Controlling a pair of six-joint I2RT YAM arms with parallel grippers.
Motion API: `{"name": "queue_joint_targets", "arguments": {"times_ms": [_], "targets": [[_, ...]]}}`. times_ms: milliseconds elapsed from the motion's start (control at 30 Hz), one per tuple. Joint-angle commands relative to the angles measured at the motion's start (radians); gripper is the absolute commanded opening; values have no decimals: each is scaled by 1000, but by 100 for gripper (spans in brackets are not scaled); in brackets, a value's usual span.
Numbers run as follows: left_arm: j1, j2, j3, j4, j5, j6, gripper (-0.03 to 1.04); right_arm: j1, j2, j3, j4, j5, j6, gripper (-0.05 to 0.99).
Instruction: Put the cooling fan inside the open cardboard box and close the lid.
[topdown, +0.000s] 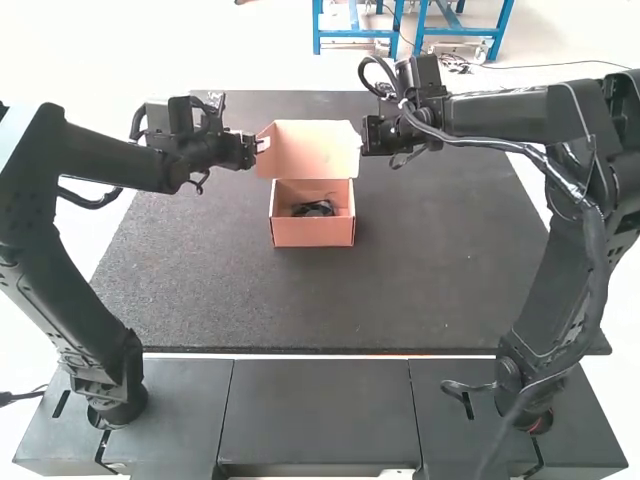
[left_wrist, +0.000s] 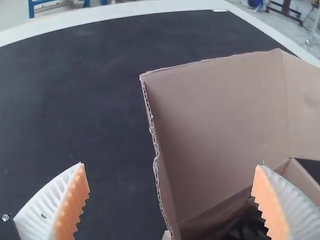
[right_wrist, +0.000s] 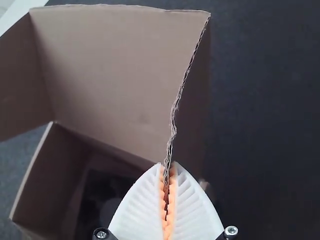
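The fan (topdown: 313, 209) is lying inside the box (topdown: 312, 230), down on its floor, showing as a dark shape below the rim. The box is sitting open on the black mat (topdown: 200, 280), about mid-table and toward the far side. Its lid (topdown: 305, 148) is standing upright from the far wall, with the inner face turned toward the arms.

The right gripper (right_wrist: 167, 172) is pinching the lid's right-hand edge. Its white ribbed fingers are pressing together with the cardboard's raw edge caught between the orange pads. The right arm is rising from its base at the near right corner, bending high at the elbow, and stretching its forearm leftward and roughly level to reach the lid.

The left gripper (left_wrist: 170, 167) is hanging at the lid's left-hand edge with its jaws spread wide. In the left wrist view that edge is running up between the two fingers, one finger lying outside over the mat and the other over the box's inside. Neither pad is visibly pressing on the cardboard. The left arm is climbing from its base at the near left corner, folding at a raised elbow, and extending its forearm rightward toward the lid, mirroring the right arm at about the same height.
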Motion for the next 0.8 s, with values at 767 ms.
{"name": "queue_joint_targets", "arguments": {"times_ms": [767], "targets": [[0, 95, 33, 65, -11, -8, 68, 2, -40, -6, 12, -33, 2, -2]]}}
